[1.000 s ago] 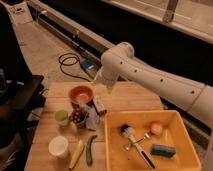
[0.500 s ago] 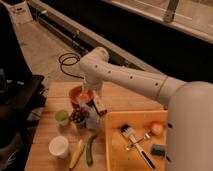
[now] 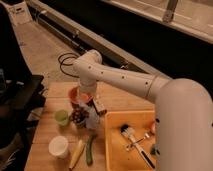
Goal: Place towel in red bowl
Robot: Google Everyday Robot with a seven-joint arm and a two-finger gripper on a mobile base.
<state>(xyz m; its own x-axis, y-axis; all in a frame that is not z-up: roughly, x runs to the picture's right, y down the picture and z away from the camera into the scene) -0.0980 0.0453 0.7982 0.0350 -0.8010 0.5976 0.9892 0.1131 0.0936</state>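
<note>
The red bowl (image 3: 75, 95) sits on the wooden table near its far left, partly covered by my arm. My gripper (image 3: 96, 106) hangs at the end of the white arm, well above the table near the bowl. A pale crumpled thing, probably the towel (image 3: 92, 119), lies right below the gripper, beside a dark bunch of grapes (image 3: 77, 116). The gripper does not hold it.
A green cup (image 3: 61, 117), a white cup (image 3: 58, 146), a banana (image 3: 76, 153) and a green vegetable (image 3: 90, 149) lie in front of the bowl. A yellow tray (image 3: 114, 150) with a brush and other items stands to the right. A black chair (image 3: 22, 92) is at the left.
The arm has swung left and down, from behind the table to over the red bowl. It now fills much more of the view.
</note>
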